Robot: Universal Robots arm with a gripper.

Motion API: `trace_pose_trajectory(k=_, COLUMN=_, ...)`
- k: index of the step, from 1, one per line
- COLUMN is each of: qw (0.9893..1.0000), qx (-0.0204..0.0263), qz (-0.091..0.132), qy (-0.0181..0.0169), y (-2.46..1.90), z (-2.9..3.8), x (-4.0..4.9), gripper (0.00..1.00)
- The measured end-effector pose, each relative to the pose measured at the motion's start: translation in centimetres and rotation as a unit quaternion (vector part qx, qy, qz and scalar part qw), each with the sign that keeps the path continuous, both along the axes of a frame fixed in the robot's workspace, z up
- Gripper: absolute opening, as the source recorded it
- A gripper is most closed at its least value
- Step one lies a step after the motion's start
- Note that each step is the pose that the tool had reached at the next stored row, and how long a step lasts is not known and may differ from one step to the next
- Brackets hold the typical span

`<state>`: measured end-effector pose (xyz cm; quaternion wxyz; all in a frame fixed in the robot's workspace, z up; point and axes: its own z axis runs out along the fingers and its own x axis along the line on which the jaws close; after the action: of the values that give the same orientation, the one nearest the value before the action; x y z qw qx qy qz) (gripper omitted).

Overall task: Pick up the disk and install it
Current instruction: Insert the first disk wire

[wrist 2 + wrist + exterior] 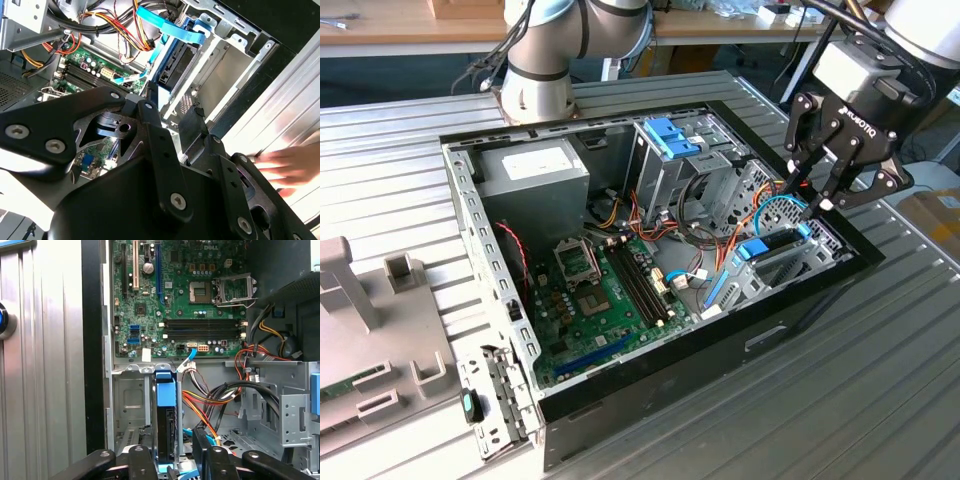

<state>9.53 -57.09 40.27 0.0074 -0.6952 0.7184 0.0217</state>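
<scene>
disk (166, 412): one, upright in bay (131, 400); pincer (810, 198): one, spread.

The disk (166, 410) wears smooth blue plastic, the case (472, 225) bare grey metal, the table (880, 360) ribbed matt metal.

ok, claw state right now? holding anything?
Claw: open, holding nothing, poised just over the disk in its bay.

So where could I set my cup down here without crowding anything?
The ribbed metal table is bare at the exterior view's lower right, beside the computer case, and beyond the case next to the arm's base. Inside the case it's crowded: cables, and the gripper over the disk. Grey fixtures take the exterior view's left edge.
</scene>
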Motion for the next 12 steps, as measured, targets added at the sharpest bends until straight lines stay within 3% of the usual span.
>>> trace_pose_trajectory(k=7, qw=1.0, qx=0.0, qz=0.008, qy=0.0, y=0.03, z=0.0, x=0.36, gripper=0.44)
trace_pose_trajectory(k=12, qw=0.999, qx=0.0, qz=0.045, qy=0.0, y=0.03, z=-0.03, x=1.12, gripper=0.44)
